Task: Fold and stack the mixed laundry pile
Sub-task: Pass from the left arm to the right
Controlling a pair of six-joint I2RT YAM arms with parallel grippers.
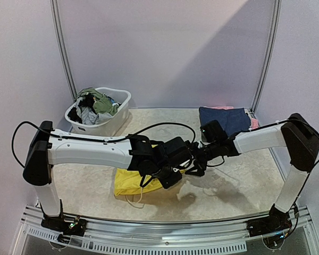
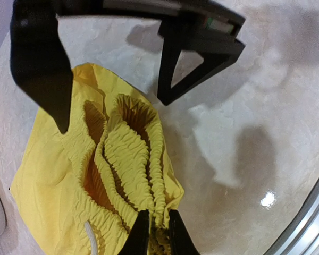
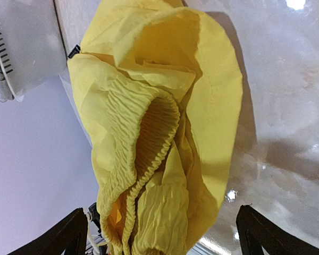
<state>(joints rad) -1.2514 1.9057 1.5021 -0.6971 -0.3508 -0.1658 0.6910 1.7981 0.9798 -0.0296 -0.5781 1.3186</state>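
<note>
Over the table [image 1: 244, 180], left gripper [image 2: 157, 215] pinches yellow garment [image 2: 58, 180] waistband-up; right gripper [image 3: 162, 210] spread.

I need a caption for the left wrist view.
Left tool shut on the elastic waistband of a yellow garment above the table.

A white plastic tub [image 1: 105, 127] sits at the back left of the pale marbled table [image 1: 239, 180], near the wall [image 1: 165, 48].

My left arm [image 1: 90, 149], right arm [image 1: 258, 139] meet mid-table above yellow garment [image 1: 130, 183], blocking crossing there. White tub [image 1: 109, 125] obstructs far left, folded navy stack [image 1: 226, 118] far right. Bare tabletop [image 1: 239, 186] near right: passable.
</note>
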